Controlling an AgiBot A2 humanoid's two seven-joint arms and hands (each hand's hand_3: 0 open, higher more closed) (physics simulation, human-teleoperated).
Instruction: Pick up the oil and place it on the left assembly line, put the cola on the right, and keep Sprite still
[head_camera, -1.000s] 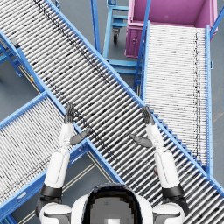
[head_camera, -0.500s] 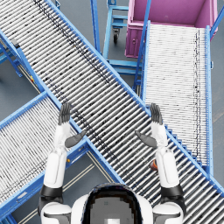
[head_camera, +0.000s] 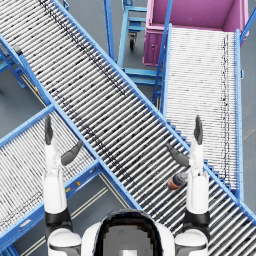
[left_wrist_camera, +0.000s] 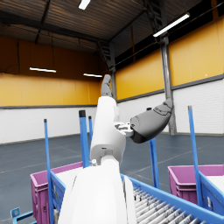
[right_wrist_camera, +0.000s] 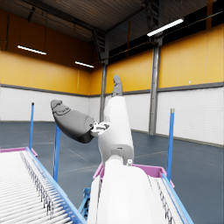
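- Bottle (head_camera: 177, 181) lies on its side on the middle line (head_camera: 100, 100), at the near end, towards that line's right rail.
- Its body is dark with an orange-red band. The label is too small to read, so I cannot tell which drink it is.
- Its long axis runs roughly along the rollers, that is, across the line's run. In the head view it slants from lower left to upper right.
- Cap end: cannot tell, too blurred.
- The bottle's upper-right end sits just beside the right forearm, on the inner side. Contact cannot be judged from above.
- Right hand (head_camera: 192, 150) is up over the right rail of the middle line. Its fingers are straight, the thumb is spread inward, and it holds nothing.
- The right wrist view agrees: right hand (right_wrist_camera: 109, 127) has the thumb wide of the palm and nothing in it.
- Left hand (head_camera: 54, 150) is up over the left line's rollers, left of the rail where that line (head_camera: 20, 170) meets the middle line. It has the same pose, fingers straight and thumb out towards the middle, with nothing in it.
- The left wrist view confirms it: left hand (left_wrist_camera: 118, 122) is spread and bare.
- The bottle is well apart from the left hand and appears in neither wrist view.
- Right line (head_camera: 200, 75) runs away from the robot to a pink bin (head_camera: 195, 12) at its far end.
- The three lines are roller beds in blue frames, standing on a grey floor.
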